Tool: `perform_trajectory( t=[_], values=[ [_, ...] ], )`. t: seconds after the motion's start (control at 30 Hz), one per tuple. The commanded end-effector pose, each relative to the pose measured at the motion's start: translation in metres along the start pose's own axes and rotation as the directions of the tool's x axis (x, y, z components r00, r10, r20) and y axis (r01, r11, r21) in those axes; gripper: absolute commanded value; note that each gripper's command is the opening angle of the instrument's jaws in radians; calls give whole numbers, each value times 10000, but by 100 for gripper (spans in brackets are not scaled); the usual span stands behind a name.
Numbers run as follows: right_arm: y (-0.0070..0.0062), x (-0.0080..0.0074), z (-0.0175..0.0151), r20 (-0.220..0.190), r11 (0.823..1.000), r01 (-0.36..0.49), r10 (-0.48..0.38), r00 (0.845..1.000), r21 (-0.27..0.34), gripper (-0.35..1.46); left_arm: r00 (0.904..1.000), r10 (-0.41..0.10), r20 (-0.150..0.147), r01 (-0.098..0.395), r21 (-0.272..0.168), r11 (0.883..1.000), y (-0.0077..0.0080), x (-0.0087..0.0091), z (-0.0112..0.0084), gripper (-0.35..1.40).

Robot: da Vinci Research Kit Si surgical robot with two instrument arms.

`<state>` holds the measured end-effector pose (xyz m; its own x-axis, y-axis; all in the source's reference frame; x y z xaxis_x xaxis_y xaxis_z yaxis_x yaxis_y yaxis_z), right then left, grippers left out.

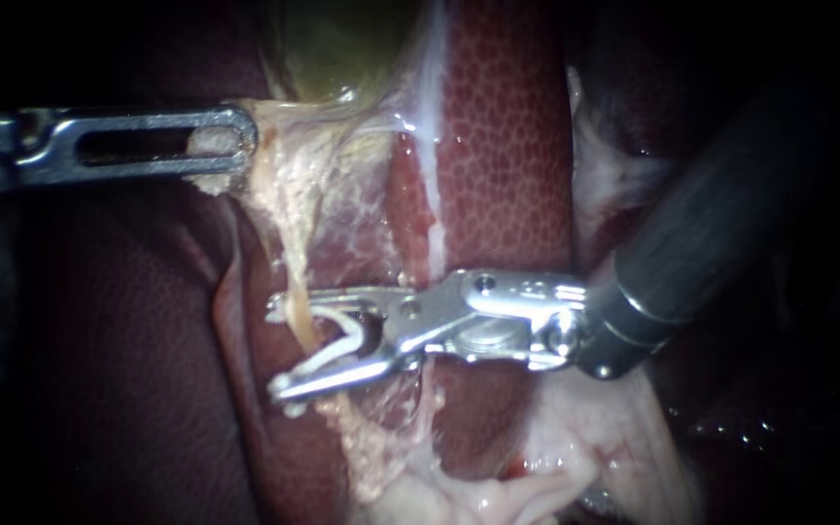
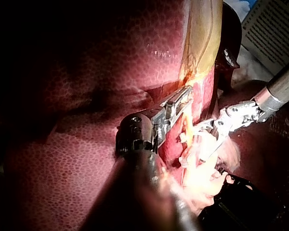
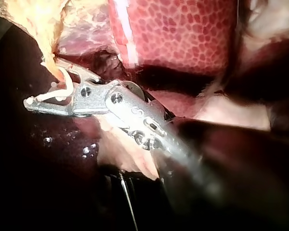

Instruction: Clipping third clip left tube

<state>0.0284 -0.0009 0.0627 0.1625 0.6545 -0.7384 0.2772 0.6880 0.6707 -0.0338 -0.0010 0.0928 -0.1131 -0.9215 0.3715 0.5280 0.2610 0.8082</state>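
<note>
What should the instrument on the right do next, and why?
Probably squeeze the right instrument fully shut. Its jaws hold a white clip spread wide, the thin tube runs between the clip's legs, and the left instrument pulls the tissue taut.

Thin pale-yellow tube taut, running downward; white clip open, arms straddling it.
</note>
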Motion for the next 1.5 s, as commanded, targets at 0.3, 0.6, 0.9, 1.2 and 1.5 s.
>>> perform_trajectory(
  t=[0.3, 0.6, 0.9, 1.2, 1.5],
  values=[
    [5, 8, 6, -204, 9997, -170, 173, 9996, 147, 58, 10000, 8, 17, -8, -23, 10000, -1, 3, 2, -16],
    [6, 24, -4, -283, 9994, -258, 264, 9993, 210, 54, 10000, 6, 22, -6, -31, 10000, -2, 3, 2, -16],
    [10, 23, -12, -286, 9993, -273, 280, 9992, 248, 38, 10000, 9, 28, -9, -37, 10000, -2, 4, 3, -16],
    [10, 19, -17, -215, 9993, -266, 272, 9994, 273, 15, 10000, 12, 30, -11, -38, 10000, -2, 4, 3, -16],
    [8, 18, -21, -115, 9986, -375, 379, 9992, 371, -35, 10000, 12, 30, -12, -39, 10000, -2, 4, 3, -16]
  ],
)
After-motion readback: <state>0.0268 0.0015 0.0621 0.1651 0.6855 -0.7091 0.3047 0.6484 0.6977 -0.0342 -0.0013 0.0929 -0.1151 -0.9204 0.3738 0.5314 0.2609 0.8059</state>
